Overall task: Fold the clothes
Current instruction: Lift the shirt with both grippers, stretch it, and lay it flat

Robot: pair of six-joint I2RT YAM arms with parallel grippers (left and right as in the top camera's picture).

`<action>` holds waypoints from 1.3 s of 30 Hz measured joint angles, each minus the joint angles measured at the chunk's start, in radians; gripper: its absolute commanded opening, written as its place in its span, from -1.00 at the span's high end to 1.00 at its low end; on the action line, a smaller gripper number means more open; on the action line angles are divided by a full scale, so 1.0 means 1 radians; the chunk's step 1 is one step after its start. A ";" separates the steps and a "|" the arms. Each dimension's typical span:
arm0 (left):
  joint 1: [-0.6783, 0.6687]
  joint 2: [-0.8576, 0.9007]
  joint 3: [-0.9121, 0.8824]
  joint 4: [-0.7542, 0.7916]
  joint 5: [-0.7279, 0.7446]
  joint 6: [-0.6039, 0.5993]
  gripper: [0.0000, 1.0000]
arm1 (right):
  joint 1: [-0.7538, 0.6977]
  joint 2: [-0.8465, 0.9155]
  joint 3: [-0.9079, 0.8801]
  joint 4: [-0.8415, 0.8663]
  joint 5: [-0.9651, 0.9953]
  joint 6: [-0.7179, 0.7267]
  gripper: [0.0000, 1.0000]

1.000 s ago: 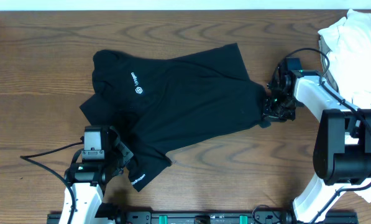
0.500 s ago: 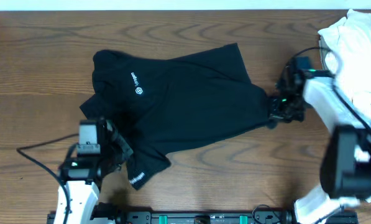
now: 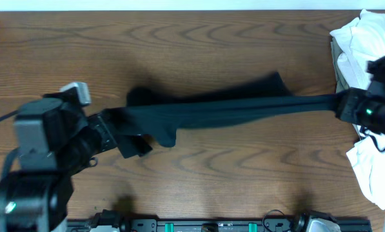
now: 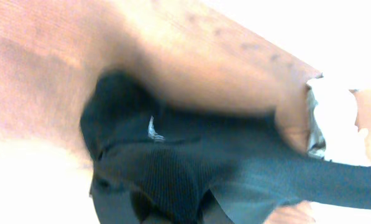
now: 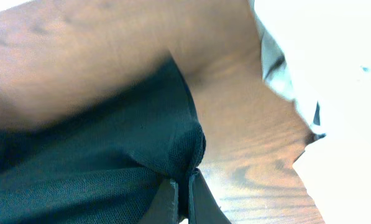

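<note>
A black shirt [image 3: 231, 106] hangs stretched in a long band above the wooden table, held at both ends. My left gripper [image 3: 118, 122] is shut on its left end; in the left wrist view the black fabric [image 4: 173, 168] bunches over the jaws and hides them. My right gripper [image 3: 347, 103] is shut on its right end; in the right wrist view the two fingers [image 5: 182, 190] pinch a fold of the black shirt [image 5: 110, 143].
A pile of white clothes [image 3: 366, 38] lies at the table's right edge, reaching down the right side [image 3: 369, 167]. It also shows in the right wrist view [image 5: 322, 68]. The wooden table [image 3: 198, 187] lies below the shirt.
Both arms have lifted and pulled apart. The shirt, which lay flat on the table, now hangs stretched between the grippers. The left arm has risen towards the camera; the right has moved far right.
</note>
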State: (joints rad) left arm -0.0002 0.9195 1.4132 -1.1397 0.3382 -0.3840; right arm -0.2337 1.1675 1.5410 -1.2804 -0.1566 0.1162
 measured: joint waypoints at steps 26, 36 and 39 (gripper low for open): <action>0.002 0.713 0.192 0.573 0.047 0.119 0.89 | 0.021 0.496 0.183 0.389 -0.012 0.053 0.97; 0.033 0.669 0.508 0.291 0.101 0.206 0.88 | 0.019 0.448 0.453 0.131 0.080 0.073 0.97; 0.033 0.636 0.510 0.074 0.108 0.231 0.88 | 0.019 0.450 0.434 0.028 0.128 0.061 0.97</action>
State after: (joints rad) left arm 0.0330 1.5558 1.9236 -1.0660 0.4458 -0.1528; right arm -0.2150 1.6176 1.9747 -1.2526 -0.0284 0.1772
